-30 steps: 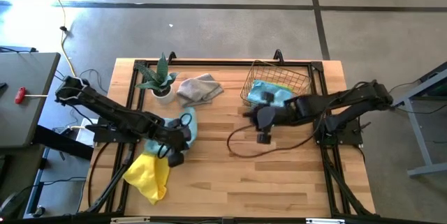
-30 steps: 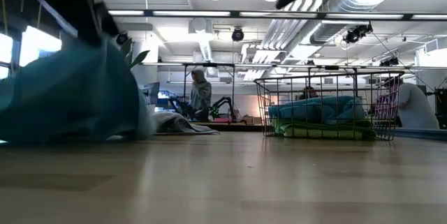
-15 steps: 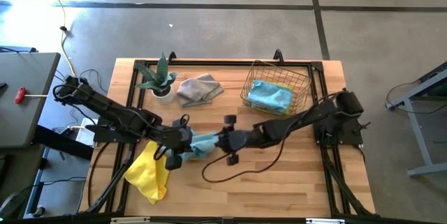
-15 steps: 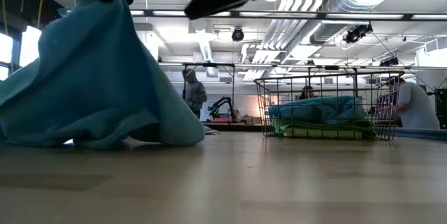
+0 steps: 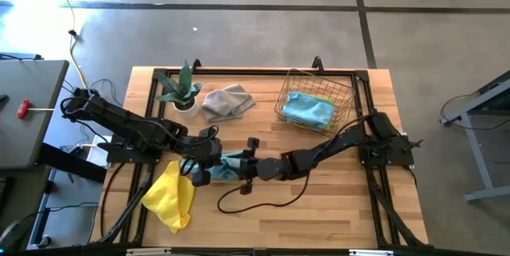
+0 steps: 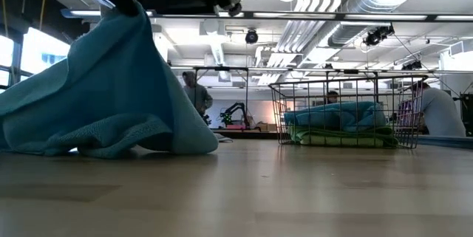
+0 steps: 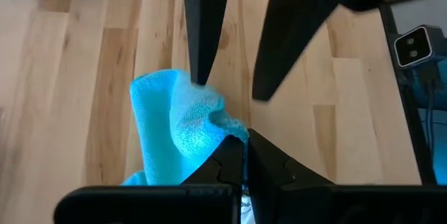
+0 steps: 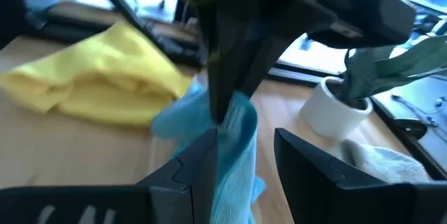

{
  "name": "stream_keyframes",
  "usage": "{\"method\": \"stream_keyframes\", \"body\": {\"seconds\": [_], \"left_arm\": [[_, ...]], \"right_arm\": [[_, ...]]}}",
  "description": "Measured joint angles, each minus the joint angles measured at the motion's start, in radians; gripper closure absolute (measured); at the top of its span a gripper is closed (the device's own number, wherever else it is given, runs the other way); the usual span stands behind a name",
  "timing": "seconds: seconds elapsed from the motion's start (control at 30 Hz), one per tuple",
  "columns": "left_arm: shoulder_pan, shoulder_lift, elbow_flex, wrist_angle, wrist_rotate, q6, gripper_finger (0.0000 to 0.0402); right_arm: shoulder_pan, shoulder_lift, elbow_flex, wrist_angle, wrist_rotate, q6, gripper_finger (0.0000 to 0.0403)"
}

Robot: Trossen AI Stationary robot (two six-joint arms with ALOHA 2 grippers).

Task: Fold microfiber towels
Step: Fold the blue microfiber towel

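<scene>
A light blue microfiber towel [image 5: 229,165] is held pinched in the left gripper [image 5: 209,163], whose fingers are pressed tightly together on an upper edge of the nubby, softly creased cloth; from the low view it is seen draped like a tent, its lower hem resting on the table [image 5: 319,208]. The right gripper [image 5: 243,168] is set just beside the same cloth, its dark fingers standing partly apart with one of them touching the hanging fold, and no grip by it can be made out. A crumpled yellow towel [image 5: 170,198] lies at the table's front left edge, and a rumpled grey towel [image 5: 226,101] lies near the far edge beside a small potted plant [image 5: 182,90] with stiff pointed leaves in a white pot. A wire basket [image 5: 314,99] at the far right holds another light blue towel [image 5: 307,110] laid over a lime green one. The table is of pale wooden planks with a black frame along its edges; a black cable [image 5: 263,200] loops across it. Beyond it, a grey concrete floor and an open workshop with exposed ceiling ducts are seen, with people standing in the distance. Compared with a second earlier, the right arm has been brought from the basket across to the left gripper, and the blue towel has been lifted higher.
</scene>
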Motion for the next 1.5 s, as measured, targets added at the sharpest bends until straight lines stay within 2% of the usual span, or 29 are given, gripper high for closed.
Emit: {"method": "stream_keyframes", "body": {"seconds": [0.13,0.37,0.53,0.67,0.9,1.2,1.5], "left_arm": [[0.013,0.000,0.000,0.002,0.000,0.022,0.0401],[0.027,0.000,0.000,0.031,0.007,0.067,0.0402],[0.027,0.000,0.000,0.050,0.044,0.095,0.0402],[0.027,0.000,0.000,0.047,0.045,0.095,0.0402],[0.027,0.000,0.000,0.038,0.048,0.095,0.0402],[0.026,0.000,0.000,0.043,0.078,0.095,0.0401],[0.018,0.000,0.000,0.048,0.109,0.095,0.0402]], "right_arm": [[-0.006,0.040,0.000,0.105,0.013,0.049,0.0270],[-0.026,0.085,0.000,0.093,0.055,0.134,0.0270],[-0.033,0.095,0.000,0.011,0.111,0.202,0.0270],[-0.033,0.095,0.000,-0.096,0.185,0.245,0.0270],[-0.020,0.095,0.000,-0.261,0.246,0.328,0.0270],[-0.040,0.094,0.000,-0.381,0.256,0.384,0.0270],[-0.064,0.094,0.000,-0.410,0.256,0.400,0.0270]]}}
